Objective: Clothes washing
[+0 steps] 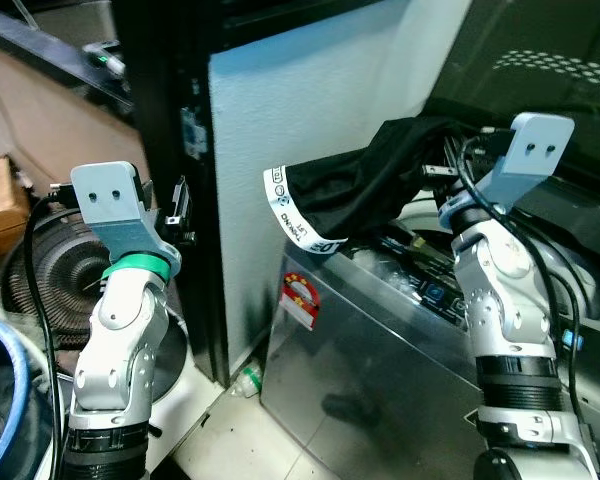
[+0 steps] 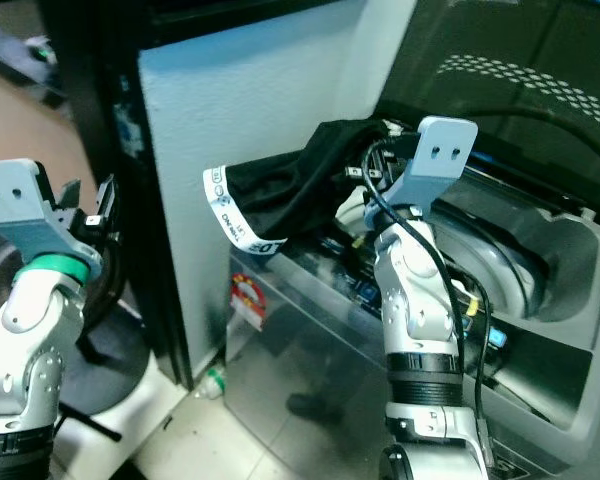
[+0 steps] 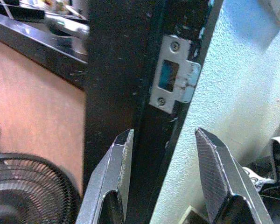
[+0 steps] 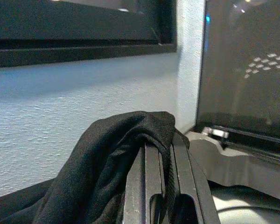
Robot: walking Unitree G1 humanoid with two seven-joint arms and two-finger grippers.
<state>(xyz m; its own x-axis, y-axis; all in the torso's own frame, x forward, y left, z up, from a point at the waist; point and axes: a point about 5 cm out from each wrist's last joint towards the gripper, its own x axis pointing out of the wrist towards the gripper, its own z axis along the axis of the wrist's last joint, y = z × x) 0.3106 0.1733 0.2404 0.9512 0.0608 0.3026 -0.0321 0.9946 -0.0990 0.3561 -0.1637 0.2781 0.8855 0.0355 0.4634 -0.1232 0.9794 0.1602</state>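
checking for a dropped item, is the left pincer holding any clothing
No, the left pincer is open with nothing between its black fingers, pointed at a black door frame.

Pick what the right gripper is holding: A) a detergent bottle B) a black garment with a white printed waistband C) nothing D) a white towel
B. The right gripper is shut on the black garment, its white printed waistband hanging over the washing machine.

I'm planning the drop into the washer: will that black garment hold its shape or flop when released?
Probably floppy: the black garment drapes limply over the right gripper, whose fingers are shut on it, and sags beside the washing machine. It seems light, since a small pinch carries it. Its white waistband dangles loose and could snag on the rim.
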